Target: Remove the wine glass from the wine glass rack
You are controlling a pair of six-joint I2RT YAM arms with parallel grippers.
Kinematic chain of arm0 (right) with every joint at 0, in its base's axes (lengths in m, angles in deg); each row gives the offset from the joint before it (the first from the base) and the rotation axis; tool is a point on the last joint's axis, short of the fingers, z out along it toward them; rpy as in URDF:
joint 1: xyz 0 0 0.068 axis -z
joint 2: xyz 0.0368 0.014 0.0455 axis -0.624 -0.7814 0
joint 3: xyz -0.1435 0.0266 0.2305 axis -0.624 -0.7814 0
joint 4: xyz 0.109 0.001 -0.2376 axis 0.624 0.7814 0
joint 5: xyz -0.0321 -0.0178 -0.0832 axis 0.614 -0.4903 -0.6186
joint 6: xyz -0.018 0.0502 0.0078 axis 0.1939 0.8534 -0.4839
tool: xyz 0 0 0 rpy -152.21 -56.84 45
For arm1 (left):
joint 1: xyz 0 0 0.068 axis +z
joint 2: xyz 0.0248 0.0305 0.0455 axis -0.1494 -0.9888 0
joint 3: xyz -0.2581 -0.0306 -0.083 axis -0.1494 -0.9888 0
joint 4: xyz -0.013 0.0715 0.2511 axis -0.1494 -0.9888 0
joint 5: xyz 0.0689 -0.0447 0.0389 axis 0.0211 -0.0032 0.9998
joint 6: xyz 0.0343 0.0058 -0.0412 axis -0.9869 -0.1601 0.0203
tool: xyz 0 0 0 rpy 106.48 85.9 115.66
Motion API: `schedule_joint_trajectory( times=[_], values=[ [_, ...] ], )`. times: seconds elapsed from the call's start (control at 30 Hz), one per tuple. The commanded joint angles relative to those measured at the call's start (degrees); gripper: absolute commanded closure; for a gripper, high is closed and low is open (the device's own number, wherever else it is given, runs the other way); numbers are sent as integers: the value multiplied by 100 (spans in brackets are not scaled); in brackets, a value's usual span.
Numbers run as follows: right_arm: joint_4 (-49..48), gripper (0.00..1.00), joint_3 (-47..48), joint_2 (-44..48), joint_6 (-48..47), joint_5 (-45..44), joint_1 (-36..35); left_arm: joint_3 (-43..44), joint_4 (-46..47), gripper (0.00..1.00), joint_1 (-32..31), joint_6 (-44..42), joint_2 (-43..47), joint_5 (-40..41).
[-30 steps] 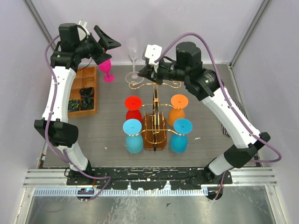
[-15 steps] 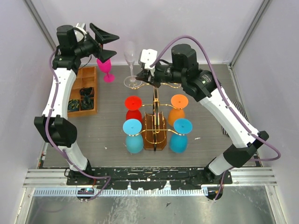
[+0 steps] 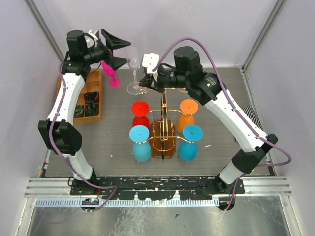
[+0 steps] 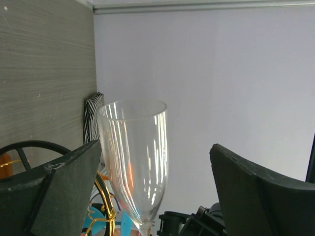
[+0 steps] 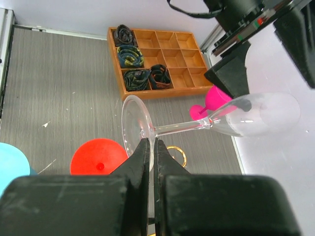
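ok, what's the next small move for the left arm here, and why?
Probably ease the left pincer a little farther over the clear glass so its bowl sits centred. The jaws stand wide open with the bowl off-centre between them, and the right pincer is shut on the rim of the foot.

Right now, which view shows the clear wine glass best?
The right wrist view: the clear wine glass lies across the frame with foot, stem and bowl all showing. The left wrist view shows only its bowl, close up. The top view shows it small and faint against the wall.
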Motion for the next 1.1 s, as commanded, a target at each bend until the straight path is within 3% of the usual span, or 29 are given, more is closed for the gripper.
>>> schedule_joint_trajectory(
  times=[0.0, 0.43, 0.73, 1.0, 1.07],
  values=[
    [-369, 100, 331, 108, -128, 62, -53, 135, -513, 2, -96, -350, -3, -347],
    [-382, 100, 288, 118, -130, 88, -84, 46, -603, 1, -169, -510, -2, -425],
    [-277, 100, 385, 48, 27, 142, -89, -254, -216, 34, -180, -272, -19, -708],
    [-124, 100, 525, -22, 35, 184, -91, -318, -71, 46, -175, -245, -50, -816],
    [-116, 95, 494, 6, 29, 101, -93, -299, -137, 51, -167, -327, -60, -806]
  ],
)
